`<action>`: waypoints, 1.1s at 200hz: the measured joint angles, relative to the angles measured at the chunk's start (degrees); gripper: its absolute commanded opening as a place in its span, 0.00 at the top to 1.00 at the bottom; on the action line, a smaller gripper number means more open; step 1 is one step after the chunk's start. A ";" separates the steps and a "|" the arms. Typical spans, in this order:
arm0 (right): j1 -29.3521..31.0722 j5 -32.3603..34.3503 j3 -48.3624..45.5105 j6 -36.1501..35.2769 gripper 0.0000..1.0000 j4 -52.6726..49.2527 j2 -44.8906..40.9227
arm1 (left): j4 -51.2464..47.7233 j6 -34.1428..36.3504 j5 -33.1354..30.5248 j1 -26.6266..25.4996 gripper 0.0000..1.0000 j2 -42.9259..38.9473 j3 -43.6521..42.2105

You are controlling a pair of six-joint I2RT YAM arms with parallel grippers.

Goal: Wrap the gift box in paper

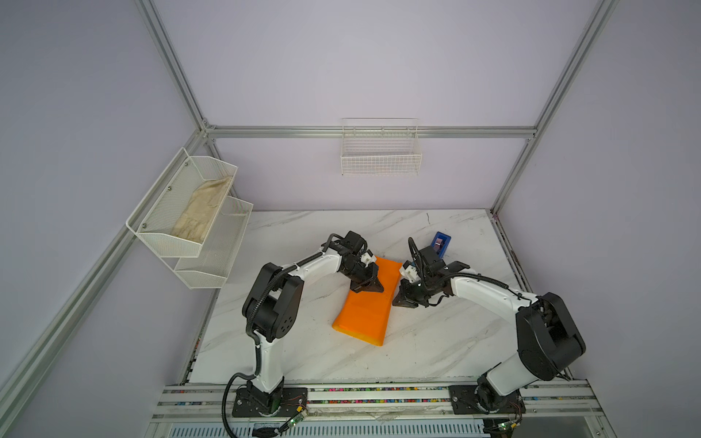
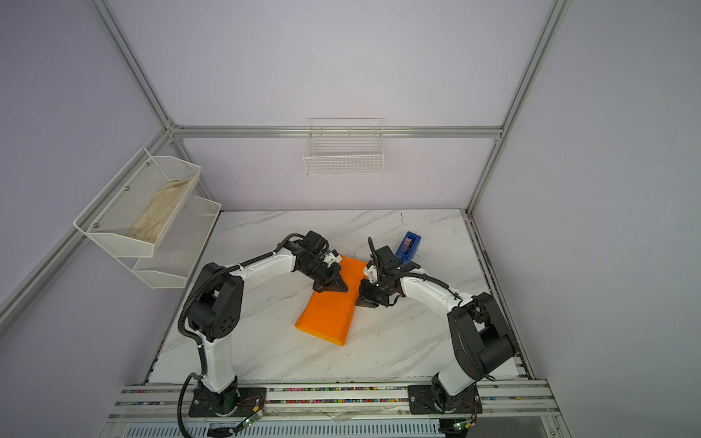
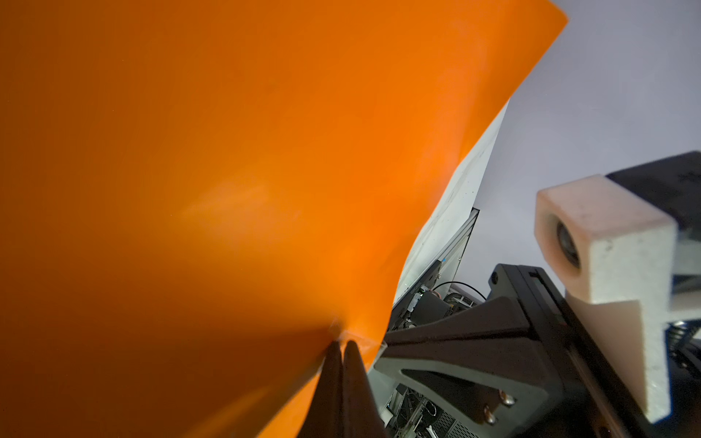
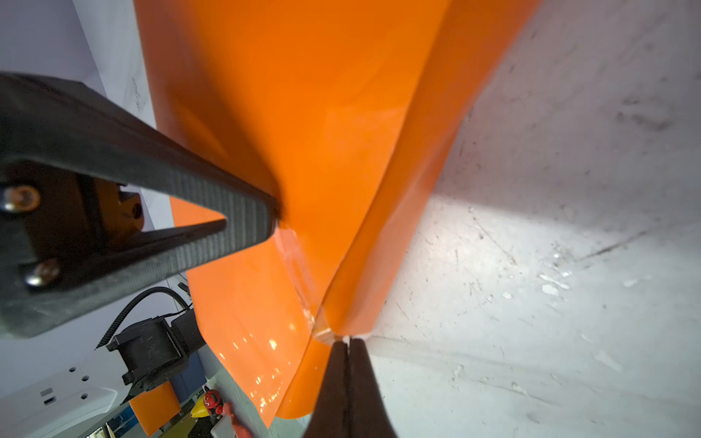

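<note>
Orange paper (image 1: 366, 314) looks thin, slick; my left claw (image 3: 341, 346) and right claw (image 4: 349, 342), pressed together, hold a strip of clear tape over it.

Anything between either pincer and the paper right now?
A strip of clear tape. The left pincer and right pincer are each shut on an end of the tape; the tape dispenser sits apart, off the paper.

gift box hidden, paper (image 3: 189, 170) cropped at edges
</note>
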 measured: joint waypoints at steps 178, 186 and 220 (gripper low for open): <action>0.57 0.46 -4.85 5.88 1.00 8.76 -2.25 | -1.03 0.00 -1.07 0.00 1.00 -0.55 0.00; 0.57 0.42 -4.83 6.05 1.00 9.03 -1.57 | -1.22 -0.02 -1.40 0.00 1.00 -0.66 0.00; 0.57 3.76 -4.87 5.20 1.00 7.19 1.07 | -1.60 -0.02 -1.60 0.00 1.00 -0.79 0.00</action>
